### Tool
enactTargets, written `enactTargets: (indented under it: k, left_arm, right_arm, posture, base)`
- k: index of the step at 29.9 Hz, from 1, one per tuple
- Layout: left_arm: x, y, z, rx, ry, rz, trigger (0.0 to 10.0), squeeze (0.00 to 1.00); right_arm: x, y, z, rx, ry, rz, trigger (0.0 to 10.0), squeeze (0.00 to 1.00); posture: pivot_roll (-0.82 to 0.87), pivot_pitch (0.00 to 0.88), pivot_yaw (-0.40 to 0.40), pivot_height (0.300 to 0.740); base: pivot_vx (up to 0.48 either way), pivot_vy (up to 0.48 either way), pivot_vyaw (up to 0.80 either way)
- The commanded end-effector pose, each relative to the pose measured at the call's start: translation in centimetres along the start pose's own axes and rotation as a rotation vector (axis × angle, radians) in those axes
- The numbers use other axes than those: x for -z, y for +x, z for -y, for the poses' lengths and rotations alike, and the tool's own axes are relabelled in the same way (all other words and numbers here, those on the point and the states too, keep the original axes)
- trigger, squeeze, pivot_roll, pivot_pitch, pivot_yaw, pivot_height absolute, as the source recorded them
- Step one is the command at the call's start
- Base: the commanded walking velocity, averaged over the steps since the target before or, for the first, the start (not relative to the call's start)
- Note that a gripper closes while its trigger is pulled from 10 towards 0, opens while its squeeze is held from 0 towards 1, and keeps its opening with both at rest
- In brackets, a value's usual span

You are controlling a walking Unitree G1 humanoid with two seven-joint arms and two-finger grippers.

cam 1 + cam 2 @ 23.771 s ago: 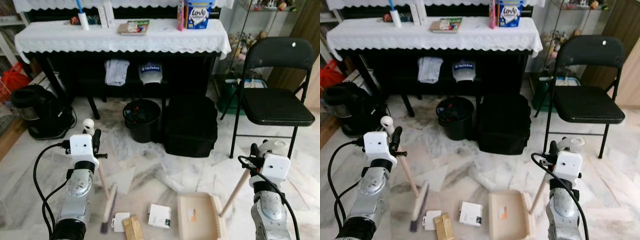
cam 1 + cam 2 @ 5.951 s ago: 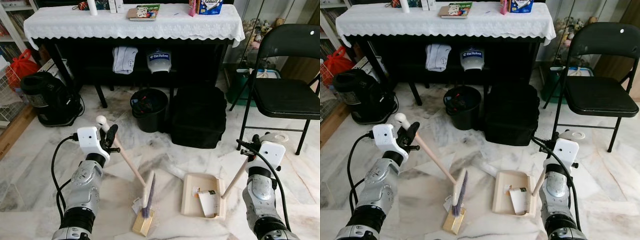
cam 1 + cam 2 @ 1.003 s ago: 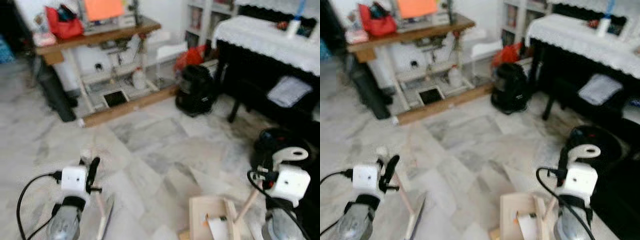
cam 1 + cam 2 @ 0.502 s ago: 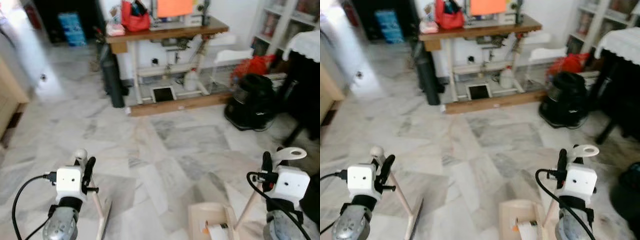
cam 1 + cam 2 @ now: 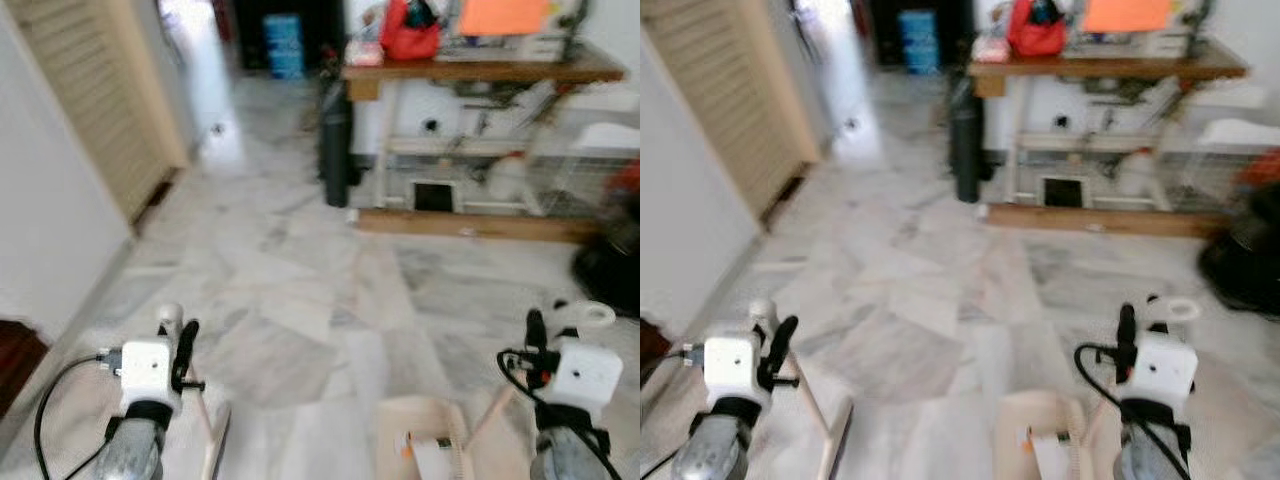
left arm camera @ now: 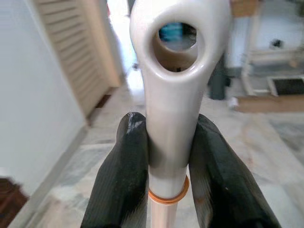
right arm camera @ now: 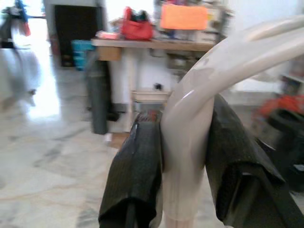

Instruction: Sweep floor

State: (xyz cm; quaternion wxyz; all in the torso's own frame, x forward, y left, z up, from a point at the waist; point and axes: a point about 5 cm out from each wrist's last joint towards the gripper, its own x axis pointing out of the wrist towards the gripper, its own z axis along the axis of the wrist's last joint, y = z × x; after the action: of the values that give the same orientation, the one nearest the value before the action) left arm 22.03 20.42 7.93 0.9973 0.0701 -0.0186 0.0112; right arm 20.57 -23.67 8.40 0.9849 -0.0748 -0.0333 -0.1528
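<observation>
My left gripper [image 5: 180,352] is shut on the white top of a brush handle [image 5: 170,320]. The wooden handle slopes down to the brush head [image 5: 216,448] at the bottom edge of the left eye view. In the left wrist view both black fingers [image 6: 124,161] clamp the handle's white end [image 6: 173,95] just below its hanging hole. My right gripper [image 5: 540,342] is shut on the looped white handle [image 5: 584,316] of a beige dustpan [image 5: 412,432]. The pan carries a white piece of litter [image 5: 436,456] beside an orange spot. The right wrist view has the fingers [image 7: 137,166] pressed against that curved handle [image 7: 190,123].
Marble floor [image 5: 300,300] stretches ahead toward a bright doorway [image 5: 195,40]. A white wall [image 5: 50,200] and a louvred wooden door [image 5: 110,90] line the left. A wooden workbench [image 5: 480,75] with a red bag stands ahead right, with a dark cylinder [image 5: 335,145] beside it.
The whole view has swung left: the covered table and black appliance have slid off to the right, and the wall and louvred door have come in. Both grippers keep their hold.
</observation>
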Motion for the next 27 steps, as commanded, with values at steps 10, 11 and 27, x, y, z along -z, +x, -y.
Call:
enactTargets:
  k: [10, 11, 27]
  left_arm:
    - [-0.57, 0.70, -0.21, -0.035, 0.028, 0.043, 10.0, 0.00]
    - [-0.58, 0.72, -0.20, -0.036, 0.028, 0.043, 10.0, 0.00]
    - [-0.25, 0.84, 0.01, -0.018, 0.041, 0.036, 10.0, 0.00]
  right_arm:
    - [-1.63, 1.19, -0.32, -0.009, 0.009, 0.075, 10.0, 0.00]
    - [-1.62, 1.21, -0.35, -0.009, 0.011, 0.075, 10.0, 0.00]
    - [-1.08, 1.17, -0.50, 0.001, 0.024, 0.055, 10.0, 0.00]
  posture:
    - [-0.03, 0.000, -0.016, 0.740]
    - [-0.03, 0.000, -0.016, 0.740]
    - [-0.03, 0.000, -0.007, 0.740]
  base:
    - [0.000, 0.000, 0.80]
    - [0.000, 0.000, 0.80]
    - [0.000, 0.000, 0.65]
